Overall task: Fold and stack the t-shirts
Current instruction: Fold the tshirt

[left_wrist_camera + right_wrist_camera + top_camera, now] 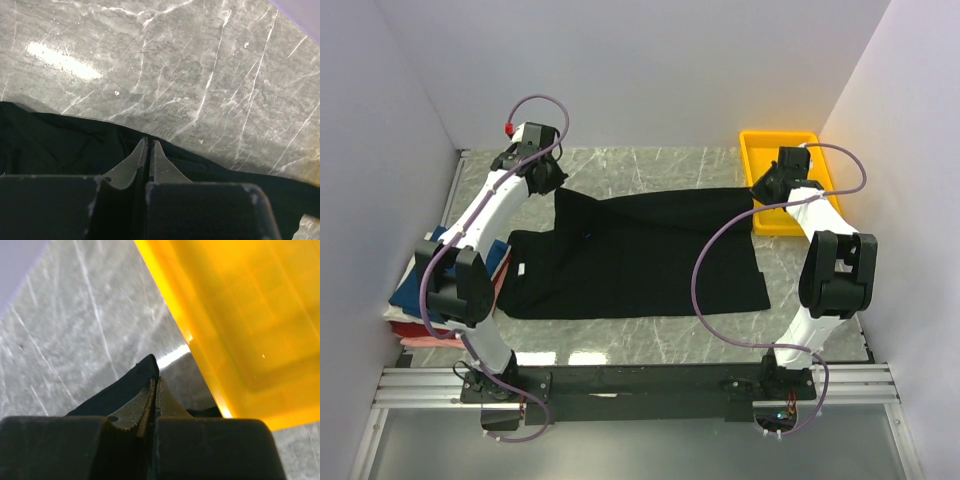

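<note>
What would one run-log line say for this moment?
black t-shirt: spread on table | left claw: shut on its far edge | right claw: shut on its far corner

Marble table (650, 165): black tee (640, 262), yellow tray (778, 138), folded tees (405, 292) L edge

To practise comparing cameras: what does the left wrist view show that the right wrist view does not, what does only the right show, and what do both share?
Only the left wrist view: the left gripper, a long edge of the black t-shirt, a glare patch on the table. Only the right wrist view: the right gripper, the yellow tray close beside it. Both: jaws shut on black cloth, grey marble beneath.
</note>
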Controlling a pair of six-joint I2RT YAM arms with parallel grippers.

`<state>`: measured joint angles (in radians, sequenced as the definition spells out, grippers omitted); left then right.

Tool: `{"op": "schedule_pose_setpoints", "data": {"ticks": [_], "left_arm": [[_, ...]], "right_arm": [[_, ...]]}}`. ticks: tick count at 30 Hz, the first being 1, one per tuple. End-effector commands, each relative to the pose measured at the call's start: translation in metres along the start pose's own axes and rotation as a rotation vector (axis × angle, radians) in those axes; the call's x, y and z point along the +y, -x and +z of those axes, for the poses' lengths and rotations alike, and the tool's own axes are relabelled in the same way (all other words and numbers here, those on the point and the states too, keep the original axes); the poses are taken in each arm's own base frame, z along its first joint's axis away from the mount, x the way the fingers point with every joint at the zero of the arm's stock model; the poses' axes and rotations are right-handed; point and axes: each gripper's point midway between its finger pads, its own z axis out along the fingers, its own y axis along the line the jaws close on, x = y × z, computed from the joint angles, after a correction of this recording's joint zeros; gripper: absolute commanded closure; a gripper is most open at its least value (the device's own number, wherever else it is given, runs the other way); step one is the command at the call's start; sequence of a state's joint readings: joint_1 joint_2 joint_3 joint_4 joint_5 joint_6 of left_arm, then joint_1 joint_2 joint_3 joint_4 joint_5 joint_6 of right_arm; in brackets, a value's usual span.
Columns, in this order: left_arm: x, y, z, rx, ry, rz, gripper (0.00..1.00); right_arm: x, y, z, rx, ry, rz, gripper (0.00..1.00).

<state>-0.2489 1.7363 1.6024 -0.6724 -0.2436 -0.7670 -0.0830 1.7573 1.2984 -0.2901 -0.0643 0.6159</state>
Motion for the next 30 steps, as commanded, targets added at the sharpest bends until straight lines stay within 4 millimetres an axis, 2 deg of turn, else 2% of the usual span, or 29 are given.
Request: {"op": "schedule_pose_setpoints", "data": {"ticks": [1, 7, 12, 15, 16, 18, 19, 21, 22, 23, 27, 28, 30], "left_arm": [[-0.010, 0.014, -0.002, -0.023, -0.041, 0.017, 1.00], [-0.017, 0.015, -0.004, -0.016, -0.069, 0.024, 1.00], [-0.020, 0.012, -0.011, 0.001, -0.099, 0.038, 1.00], [-0.015, 0.002, -0.017, 0.024, -0.114, 0.034, 1.00], [-0.009, -0.009, -0.016, 0.048, -0.108, 0.038, 1.00], [-0.009, -0.015, -0.027, 0.054, -0.138, 0.034, 1.00], [-0.002, -0.029, -0.026, 0.079, -0.125, 0.043, 1.00], [0.002, -0.036, -0.036, 0.082, -0.138, 0.041, 0.99], [0.008, -0.049, -0.042, 0.098, -0.139, 0.047, 0.99], [0.010, -0.055, -0.044, 0.105, -0.147, 0.049, 0.99], [0.018, -0.086, -0.055, 0.136, -0.167, 0.056, 0.99], [0.023, -0.100, -0.055, 0.159, -0.162, 0.073, 0.99], [0.025, -0.108, -0.061, 0.162, -0.171, 0.077, 0.99]], "right_arm": [[0.019, 0.031, -0.001, -0.090, 0.042, -0.018, 1.00], [0.018, 0.034, 0.000, -0.110, 0.038, -0.029, 1.00], [0.013, 0.025, 0.002, -0.093, 0.037, -0.023, 1.00], [0.006, 0.018, 0.001, -0.090, 0.019, -0.019, 1.00], [0.006, 0.019, -0.003, -0.096, 0.020, -0.019, 1.00], [0.000, 0.014, -0.009, -0.097, 0.010, -0.015, 1.00], [-0.002, 0.012, -0.011, -0.099, 0.008, -0.006, 1.00], [-0.012, 0.000, -0.014, -0.086, -0.008, -0.001, 1.00], [-0.013, -0.001, -0.019, -0.092, -0.006, 0.007, 1.00], [-0.020, -0.011, -0.019, -0.078, -0.017, 0.011, 1.00], [-0.032, -0.019, -0.033, -0.101, -0.045, 0.040, 1.00], [-0.035, -0.021, -0.035, -0.101, -0.049, 0.045, 1.00], [-0.040, -0.027, -0.040, -0.100, -0.060, 0.052, 1.00]]}}
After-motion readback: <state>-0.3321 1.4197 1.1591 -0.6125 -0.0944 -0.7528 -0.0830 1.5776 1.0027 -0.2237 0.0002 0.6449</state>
